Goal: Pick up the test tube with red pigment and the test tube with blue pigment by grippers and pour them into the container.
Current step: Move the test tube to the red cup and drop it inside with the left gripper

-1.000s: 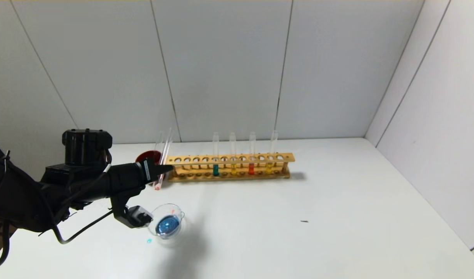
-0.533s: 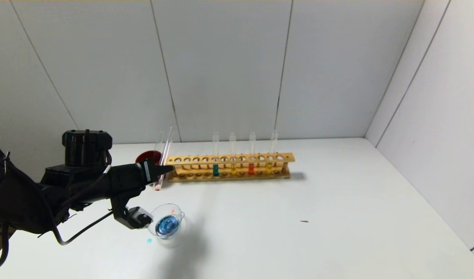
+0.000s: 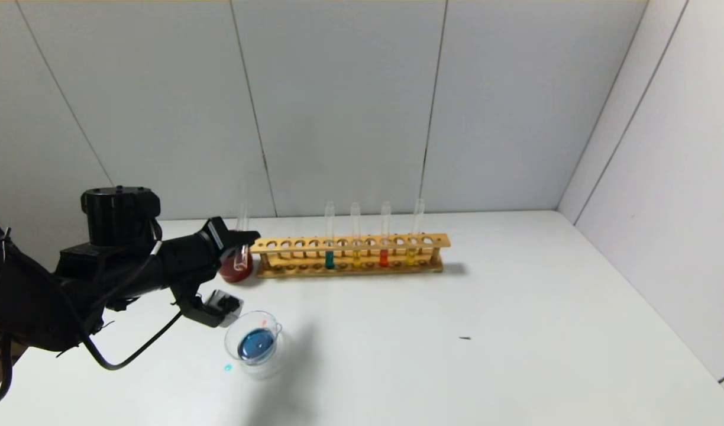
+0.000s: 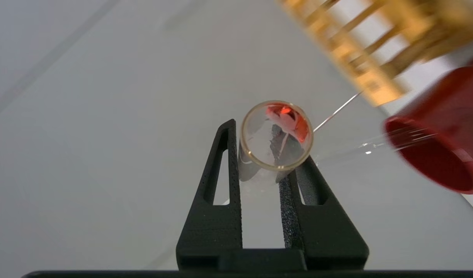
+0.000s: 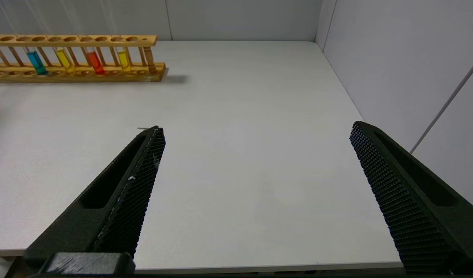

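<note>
Since the earlier frames, the left gripper (image 3: 243,238) has lifted and swung back toward the dark red cup (image 3: 232,267), carrying its tube from a slanted pose in front of the rack's end to a near-upright pose in front of that cup. Its fingers are pinched on a clear glass tube (image 4: 276,136); the left wrist view looks down the tube's open mouth and shows only a red smear inside, so the tube appears emptied, though the angle does not allow certainty. A second clear tube (image 4: 356,148) lies with its end in the cup. The glass dish (image 3: 254,343) stands on the white table (image 3: 486,331), in front of the cup, holding blue liquid with a small orange-red trace at its rim; a blue droplet (image 3: 228,367) sits on the table just beside it. Judged from this, both pours look done and the present step is disposal of the spent tube, which remains to be released. In the wooden rack (image 3: 350,255) a teal tube (image 3: 329,235), a red tube (image 3: 384,234) and two yellow ones remain seated. The right gripper (image 5: 256,154) is parked in the air near the table's right front edge, fingers spread wide and holding nothing.
</note>
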